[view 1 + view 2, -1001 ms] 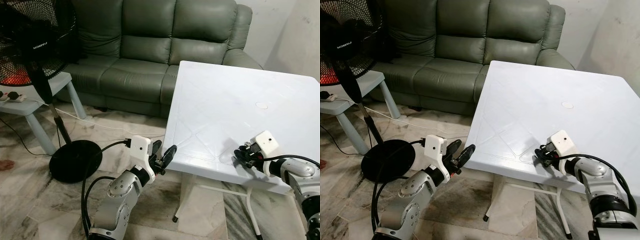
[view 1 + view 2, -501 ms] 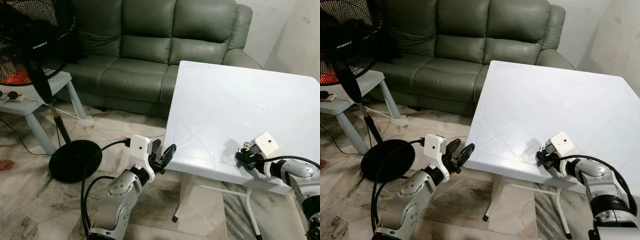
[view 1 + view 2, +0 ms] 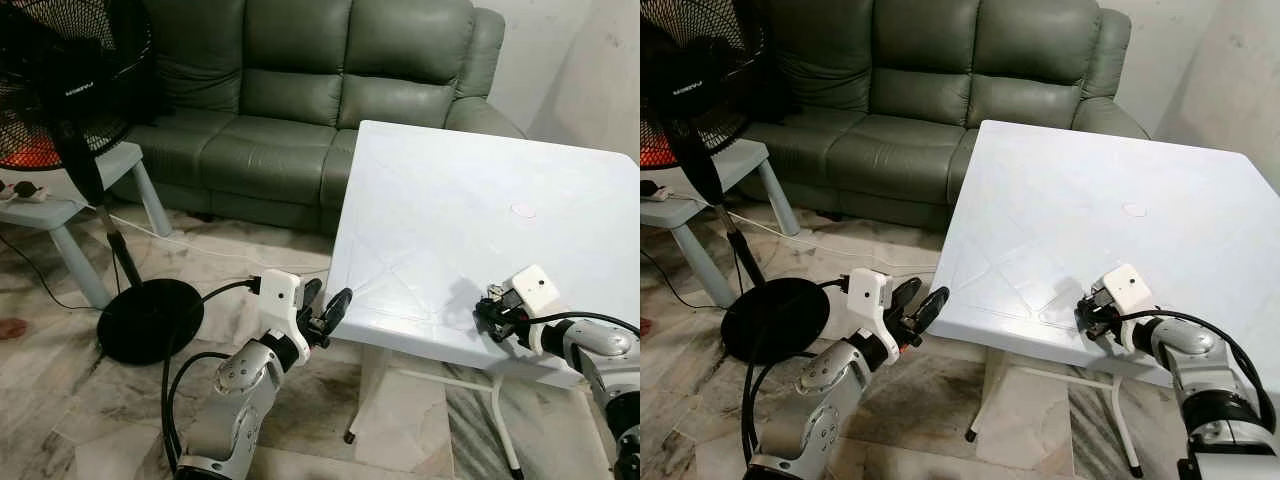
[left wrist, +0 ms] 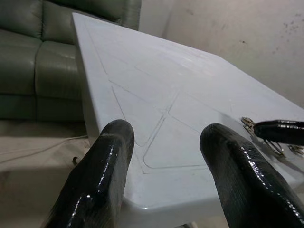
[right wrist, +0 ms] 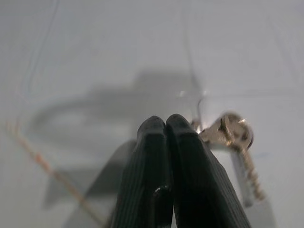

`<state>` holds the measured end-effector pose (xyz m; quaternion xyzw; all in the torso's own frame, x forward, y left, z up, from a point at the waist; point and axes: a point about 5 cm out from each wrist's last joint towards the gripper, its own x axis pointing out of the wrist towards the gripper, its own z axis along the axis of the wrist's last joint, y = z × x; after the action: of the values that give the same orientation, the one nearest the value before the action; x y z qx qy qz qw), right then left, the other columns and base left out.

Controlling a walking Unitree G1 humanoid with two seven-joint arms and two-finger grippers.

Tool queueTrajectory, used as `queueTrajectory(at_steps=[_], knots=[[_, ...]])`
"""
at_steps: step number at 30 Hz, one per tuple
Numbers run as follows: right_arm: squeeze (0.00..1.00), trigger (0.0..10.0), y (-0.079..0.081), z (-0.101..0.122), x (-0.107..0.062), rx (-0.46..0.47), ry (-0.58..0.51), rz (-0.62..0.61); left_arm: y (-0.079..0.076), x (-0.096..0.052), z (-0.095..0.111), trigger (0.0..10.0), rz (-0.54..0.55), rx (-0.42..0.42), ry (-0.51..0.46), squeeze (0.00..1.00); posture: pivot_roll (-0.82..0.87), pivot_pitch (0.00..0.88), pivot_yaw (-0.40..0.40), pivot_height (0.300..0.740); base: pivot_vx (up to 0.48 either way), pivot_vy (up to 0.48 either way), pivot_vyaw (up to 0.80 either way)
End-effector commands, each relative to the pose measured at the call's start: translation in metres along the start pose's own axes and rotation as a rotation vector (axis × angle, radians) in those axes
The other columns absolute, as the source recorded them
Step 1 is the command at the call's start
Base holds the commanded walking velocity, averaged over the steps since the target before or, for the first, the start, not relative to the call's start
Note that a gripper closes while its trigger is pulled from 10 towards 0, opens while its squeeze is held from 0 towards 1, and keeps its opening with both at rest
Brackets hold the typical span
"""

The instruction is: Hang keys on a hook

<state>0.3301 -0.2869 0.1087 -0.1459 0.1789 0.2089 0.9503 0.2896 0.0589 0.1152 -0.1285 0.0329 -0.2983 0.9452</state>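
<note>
On your far left a black pedestal fan (image 3: 62, 80) stands on its round base on the marble floor (image 3: 60, 400), with a pale blue side table (image 3: 70, 200) just behind it carrying a white power strip (image 3: 25, 192). A grey-green leather sofa (image 3: 300, 90) runs along the far wall behind them.

Your left gripper (image 3: 326, 315) hangs low in front of the sofa, just off the near left corner of the white plastic table (image 3: 450, 200). Its two black fingers (image 4: 102, 175) are spread well apart with nothing between them, pointing across the tabletop toward the right arm.

To the right, the white table fills the right half of the scene, its moulded surface bare but for a small round cap (image 3: 523, 210) toward the far side.

At the table's near edge your right gripper (image 3: 487, 316) rests low on the tabletop. In the right wrist view its fingers (image 5: 156, 161) are pressed together tip to tip. The keys (image 5: 232, 137), brass-coloured on a thin wire ring, lie on the table touching the fingertips; you cannot tell from these views whether the ring is actually pinched between them. From the left wrist view, the keys (image 4: 266, 142) show as a small bunch beneath the black fingertip.
</note>
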Motion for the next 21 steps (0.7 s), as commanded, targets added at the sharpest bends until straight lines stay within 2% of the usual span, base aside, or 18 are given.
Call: queueTrajectory(at_steps=[1, 5, 6, 10, 13, 14, 16, 18, 19, 21], knots=[[0.0, 0.0, -0.001, 0.011, 0.001, 0.036, -0.095, -0.025, -0.005, 0.003, 0.002, 10.0, 0.009, -0.033, -0.021, 0.0, 0.03, 0.056, -0.06, 0.74, 0.0, 0.0, 0.0], [0.0, 0.0, 0.004, 0.019, 0.005, 0.113, -0.212, -0.04, -0.002, 0.005, 0.003, 10.0, 0.029, -0.039, -0.027, 0.0, 0.03, 0.051, -0.062, 0.74, 0.0, 0.0, 0.0], [0.0, 0.0, 0.009, 0.026, 0.01, 0.133, -0.286, -0.082, 0.001, 0.007, 0.004, 10.0, 0.046, -0.038, -0.03, 0.0, 0.02, 0.045, -0.059, 0.74, 0.0, 0.0, 0.0], [0.0, 0.0, 0.02, 0.036, 0.016, 0.168, -0.401, -0.138, 0.008, 0.01, 0.009, 10.0, 0.091, -0.029, -0.045, 0.0, 0.02, 0.03, -0.054, 0.74, 0.0, 0.0, 0.0], [0.0, 0.0, 0.036, 0.041, 0.024, 0.213, -0.477, -0.195, 0.019, 0.014, 0.019, 10.0, 0.142, -0.017, -0.073, 0.0, 0.02, 0.017, -0.051, 0.74, 0.0, 0.0, 0.0], [0.0, 0.0, 0.036, 0.041, 0.024, 0.213, -0.477, -0.195, 0.019, 0.014, 0.019, 10.0, 0.142, -0.017, -0.073, 0.0, 0.02, 0.017, -0.051, 0.74, 0.0, 0.0, 0.0], [0.0, 0.0, 0.052, 0.05, 0.027, 0.259, -0.563, -0.22, 0.028, 0.017, 0.029, 10.0, 0.178, -0.001, -0.1, 0.0, 0.02, 0.003, -0.047, 0.74, 0.0, 0.0, 0.0], [0.0, 0.0, 0.054, 0.052, 0.027, 0.272, -0.579, -0.223, 0.029, 0.018, 0.031, 10.0, 0.184, 0.004, -0.104, 0.0, 0.02, 0.003, -0.047, 0.74, 0.0, 0.0, 0.0], [0.0, 0.0, 0.064, 0.061, 0.027, 0.279, -0.641, -0.237, 0.036, 0.02, 0.039, 10.0, 0.214, 0.019, -0.123, 0.0, 0.02, 0.0, -0.044, 0.74, 0.0, 0.0, 0.0], [0.0, 0.0, 0.072, 0.068, 0.026, 0.272, -0.681, -0.242, 0.041, 0.021, 0.047, 10.0, 0.233, 0.027, -0.142, 0.0, 0.02, 0.0, -0.044, 0.74, 0.0, 0.0, 0.0]])
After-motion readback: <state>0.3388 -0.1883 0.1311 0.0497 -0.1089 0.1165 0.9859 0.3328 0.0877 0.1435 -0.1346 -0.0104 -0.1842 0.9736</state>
